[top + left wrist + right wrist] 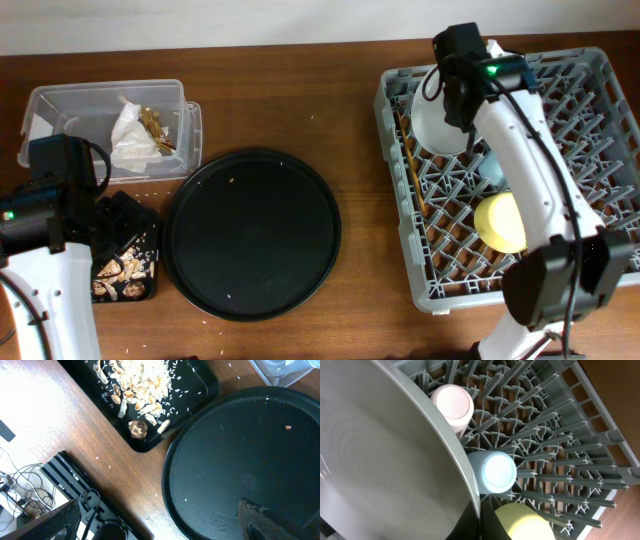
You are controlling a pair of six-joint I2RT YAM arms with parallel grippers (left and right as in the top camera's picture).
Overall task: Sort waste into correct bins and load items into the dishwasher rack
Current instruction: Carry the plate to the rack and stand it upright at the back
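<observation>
in the dishwasher rack (pixel 470 298), near the wall that faces the round black tray (pixel 250 232), the pale plate (pixel 436 125) stands on edge among the pegs. the right hand (pixel 455 108) is at its upper rim.

handling: i judge the plate rigid, smooth, breakable and heavier than the cups. the hold belongs on the rim, one finger on each face. it should lean on the pegs before any release.

in the right wrist view the plate fills the left half. this hand is shut at the rim, not spread. just beside the plate sit the pink cup (pixel 452 402), the light-blue cup (pixel 497 471) and the yellow bowl (pixel 522 524). the chopsticks (pixel 410 165) lie along the rack wall.

pose: the right arm reaches from the near bench edge across the rack, wrist turned down. the left hand (pixel 118 215) hangs high beside the shallow black tray (pixel 145 446) holding the food scraps (pixel 137 380). its state i cannot tell.
</observation>
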